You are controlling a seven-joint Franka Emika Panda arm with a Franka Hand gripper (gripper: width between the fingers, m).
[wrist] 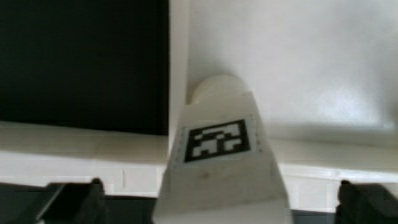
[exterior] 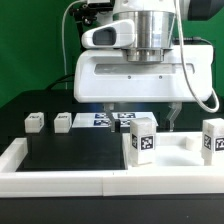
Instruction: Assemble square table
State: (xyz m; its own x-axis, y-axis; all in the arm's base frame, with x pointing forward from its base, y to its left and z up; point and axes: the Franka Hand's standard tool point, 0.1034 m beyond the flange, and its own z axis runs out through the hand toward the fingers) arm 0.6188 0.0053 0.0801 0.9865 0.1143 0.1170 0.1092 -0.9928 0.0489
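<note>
A white leg (exterior: 143, 140) with a black-and-white tag stands upright at the front, on what looks like the white square table slab (exterior: 182, 150). My gripper (exterior: 144, 117) hangs over the leg's top, and its dark fingers (exterior: 110, 110) stand wide on either side. In the wrist view the same leg (wrist: 215, 150) rises between the two fingertips (wrist: 80, 200) with a clear gap on each side. The gripper (wrist: 222, 205) is open and holds nothing. The slab (wrist: 302, 60) fills the area behind the leg. A second leg (exterior: 213, 138) stands upright at the exterior view's right.
Two more small tagged legs (exterior: 35, 121) (exterior: 63, 121) lie on the black table at the exterior view's left. The marker board (exterior: 104, 118) lies behind the gripper. A long white border rail (exterior: 60, 176) runs along the front and turns back at the left.
</note>
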